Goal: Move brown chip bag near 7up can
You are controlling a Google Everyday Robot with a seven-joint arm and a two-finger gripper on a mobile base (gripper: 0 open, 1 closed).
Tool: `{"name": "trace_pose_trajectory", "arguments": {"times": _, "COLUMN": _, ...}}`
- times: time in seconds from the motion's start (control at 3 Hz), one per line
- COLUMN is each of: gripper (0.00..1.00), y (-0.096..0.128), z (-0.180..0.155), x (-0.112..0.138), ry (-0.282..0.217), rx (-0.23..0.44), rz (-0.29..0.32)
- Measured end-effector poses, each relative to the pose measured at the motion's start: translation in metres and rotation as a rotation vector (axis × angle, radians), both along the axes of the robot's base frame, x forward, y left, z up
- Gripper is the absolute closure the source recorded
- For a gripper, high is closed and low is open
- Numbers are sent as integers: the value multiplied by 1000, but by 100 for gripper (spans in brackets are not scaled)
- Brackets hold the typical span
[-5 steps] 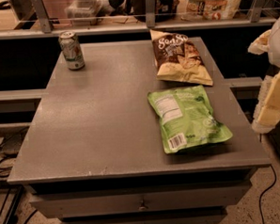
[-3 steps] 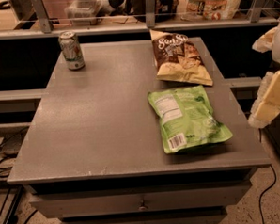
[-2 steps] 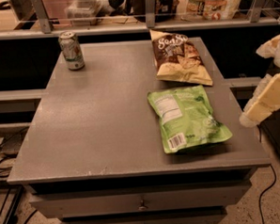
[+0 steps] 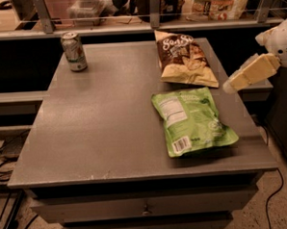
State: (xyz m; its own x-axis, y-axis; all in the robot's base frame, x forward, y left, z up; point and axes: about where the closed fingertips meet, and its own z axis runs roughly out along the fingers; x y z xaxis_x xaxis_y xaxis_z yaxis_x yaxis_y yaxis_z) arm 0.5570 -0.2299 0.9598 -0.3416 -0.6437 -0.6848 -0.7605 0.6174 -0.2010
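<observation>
The single camera looks steeply down across the table [image 4: 100,123] from its near side, fairly close; the gripper [image 4: 247,73] hangs at the view's right edge.

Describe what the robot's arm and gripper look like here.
The gripper, at the frame's right edge beside the table, is a pale cream-yellow, flat, tapering piece with a lighter tip. Behind it the arm ends in a rounded white housing with what looks like a small patch of dark vent holes. No cables or markings show on either.
</observation>
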Motion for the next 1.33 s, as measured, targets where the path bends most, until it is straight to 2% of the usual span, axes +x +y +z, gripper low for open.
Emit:
{"name": "trace_pose_trajectory", "arguments": {"times": 0.67, "gripper": 0, "y": 0, "z": -13, "x": 21, "ry": 14, "rx": 33, "rz": -34}}
{"name": "trace_pose_trajectory", "arguments": {"times": 1.33, "gripper": 0, "y": 19, "z": -50, "x": 98, "ry": -9, "rx": 159, "rz": -42}}
